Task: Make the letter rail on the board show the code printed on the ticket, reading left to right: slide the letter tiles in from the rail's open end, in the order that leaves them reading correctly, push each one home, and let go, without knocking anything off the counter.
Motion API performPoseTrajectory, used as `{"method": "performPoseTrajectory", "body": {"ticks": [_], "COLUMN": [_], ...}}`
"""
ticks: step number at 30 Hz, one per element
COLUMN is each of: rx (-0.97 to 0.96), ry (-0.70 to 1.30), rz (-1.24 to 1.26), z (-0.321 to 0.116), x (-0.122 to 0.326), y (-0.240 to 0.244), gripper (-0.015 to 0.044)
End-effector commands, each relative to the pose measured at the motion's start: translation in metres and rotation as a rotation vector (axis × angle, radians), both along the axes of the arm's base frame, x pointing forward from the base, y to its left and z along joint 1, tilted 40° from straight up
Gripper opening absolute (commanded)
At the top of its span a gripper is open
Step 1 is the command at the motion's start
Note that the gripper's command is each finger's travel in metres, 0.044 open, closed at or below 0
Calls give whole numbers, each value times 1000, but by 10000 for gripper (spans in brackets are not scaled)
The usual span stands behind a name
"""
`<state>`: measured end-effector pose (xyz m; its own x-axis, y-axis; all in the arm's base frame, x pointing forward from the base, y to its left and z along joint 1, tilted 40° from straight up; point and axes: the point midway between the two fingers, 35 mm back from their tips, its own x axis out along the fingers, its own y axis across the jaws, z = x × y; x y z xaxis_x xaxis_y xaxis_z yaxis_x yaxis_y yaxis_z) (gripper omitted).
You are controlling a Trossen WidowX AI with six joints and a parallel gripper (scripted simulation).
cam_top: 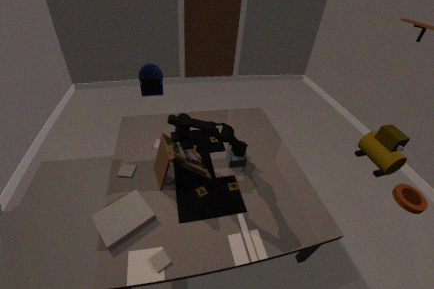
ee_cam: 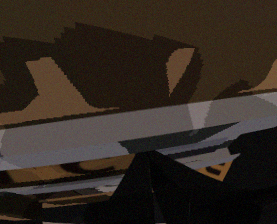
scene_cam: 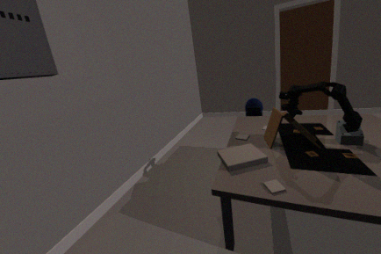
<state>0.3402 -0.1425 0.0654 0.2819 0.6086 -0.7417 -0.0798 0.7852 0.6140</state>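
The tilted wooden board [cam_top: 202,169] [scene_cam: 307,134] stands on the black mat [cam_top: 190,210] [scene_cam: 303,163]. Its pale rail [ee_cam: 54,142] crosses the wrist view, with a tan tile [ee_cam: 101,164] bearing a dark letter under its lip. Another lettered tile [ee_cam: 215,172] shows beside the fingers. One loose tile [cam_top: 201,191] [scene_cam: 312,154], a second tile [cam_top: 233,186] [scene_cam: 350,156] and a third tile [cam_top: 214,140] [scene_cam: 319,128] lie flat on the mat. My gripper [cam_top: 175,136] [scene_cam: 295,111] [ee_cam: 145,157] is shut, with nothing visible between its fingers, close to the rail. The ticket's code is unreadable.
An upright tan panel [cam_top: 161,163] [scene_cam: 273,128] stands behind the board. A thick pale box [cam_top: 124,217] [scene_cam: 242,156] lies near the counter's edge. A small pale block [cam_top: 160,260] [scene_cam: 274,186] and a flat pale piece [cam_top: 127,170] [scene_cam: 242,136] also lie on the counter.
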Motion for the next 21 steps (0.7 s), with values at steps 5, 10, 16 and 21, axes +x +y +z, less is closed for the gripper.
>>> {"method": "performPoseTrajectory", "body": {"ticks": [5, 10, 16, 21], "rx": [3, 2, 2, 2], "ry": [-4, -4, -3, -3], "rz": [-2, -2, -2, -2], "z": [4, 3, 6, 9], "x": [0, -5, -11, -17], "y": [3, -2, -5, -8], "gripper": [0, 0, 0, 0]}}
